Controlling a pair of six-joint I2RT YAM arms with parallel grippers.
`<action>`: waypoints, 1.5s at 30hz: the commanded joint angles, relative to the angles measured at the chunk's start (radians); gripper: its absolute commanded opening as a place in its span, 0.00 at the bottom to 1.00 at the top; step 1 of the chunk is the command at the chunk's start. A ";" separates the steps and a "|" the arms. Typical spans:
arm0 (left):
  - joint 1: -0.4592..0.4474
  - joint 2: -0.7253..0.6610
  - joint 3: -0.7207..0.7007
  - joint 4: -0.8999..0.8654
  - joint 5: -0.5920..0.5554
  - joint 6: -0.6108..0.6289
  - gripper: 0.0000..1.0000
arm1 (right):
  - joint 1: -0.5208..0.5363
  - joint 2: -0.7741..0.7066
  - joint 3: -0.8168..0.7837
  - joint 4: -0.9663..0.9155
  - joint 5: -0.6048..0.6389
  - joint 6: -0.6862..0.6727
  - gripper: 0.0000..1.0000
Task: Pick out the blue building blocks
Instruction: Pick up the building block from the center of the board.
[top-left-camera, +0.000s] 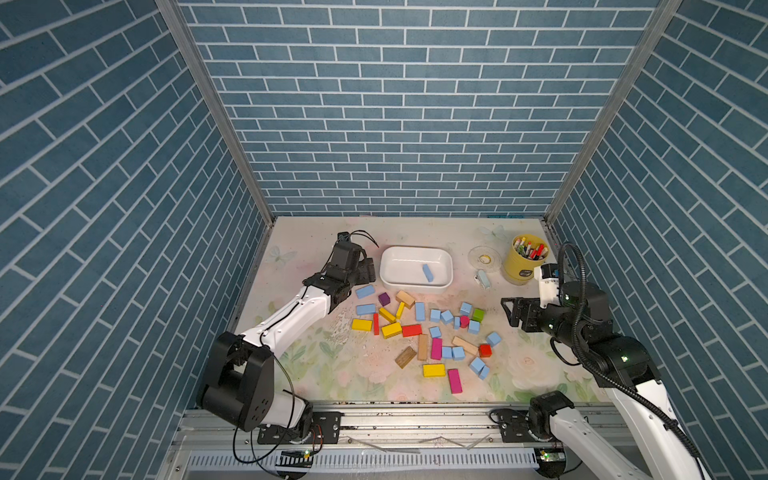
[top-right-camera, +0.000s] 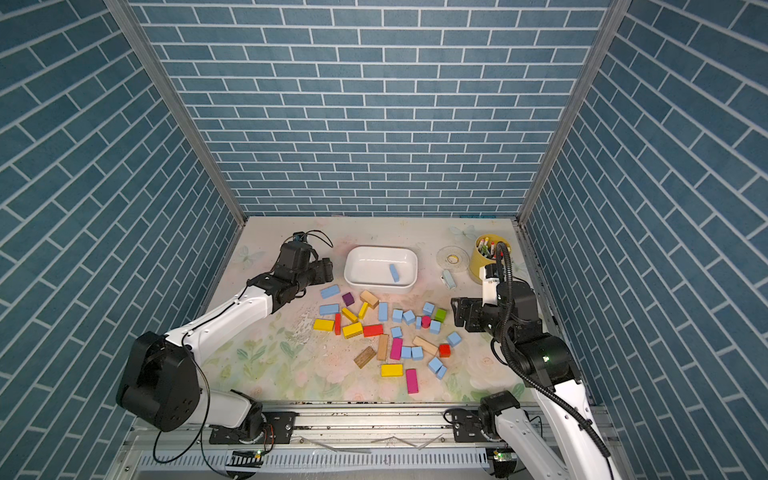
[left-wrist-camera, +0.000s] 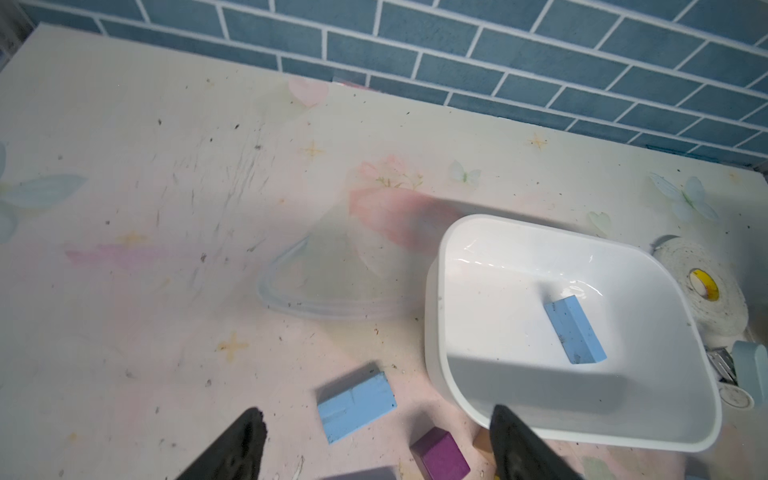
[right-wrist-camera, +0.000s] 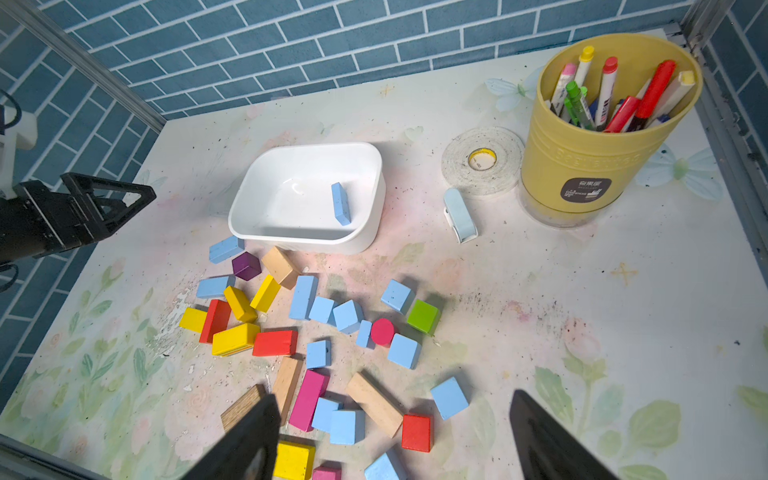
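One blue building block (top-left-camera: 428, 273) lies inside the white bin (top-left-camera: 415, 248), also seen in the left wrist view (left-wrist-camera: 575, 330) and the right wrist view (right-wrist-camera: 340, 203). Several more blue blocks lie scattered among the coloured blocks in front of the bin, such as a brick (top-left-camera: 365, 291) and cubes (top-left-camera: 452, 353). My left gripper (top-left-camera: 368, 269) hangs open and empty by the bin's left end, over a blue brick (left-wrist-camera: 355, 409). My right gripper (top-left-camera: 508, 312) stands open and empty to the right of the pile, its fingers (right-wrist-camera: 253, 432) above the table.
Yellow, red, magenta, purple (top-left-camera: 384, 298), green (top-left-camera: 478, 314) and bare-wood blocks mix with the blue ones. At the back right stand a yellow cup of markers (top-left-camera: 525, 259), a tape roll (top-left-camera: 484, 258) and a pale blue gadget (top-left-camera: 482, 279). Brick-patterned walls close three sides.
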 joint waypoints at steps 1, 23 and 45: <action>0.006 -0.017 -0.044 -0.019 -0.033 0.008 0.93 | 0.001 0.004 -0.024 0.016 -0.032 0.027 0.86; -0.025 0.342 0.170 -0.253 -0.038 -0.258 0.88 | 0.001 0.021 -0.082 0.055 -0.031 -0.035 0.87; -0.029 0.513 0.294 -0.310 -0.015 -0.257 0.80 | 0.001 0.035 -0.077 0.076 -0.044 -0.011 0.87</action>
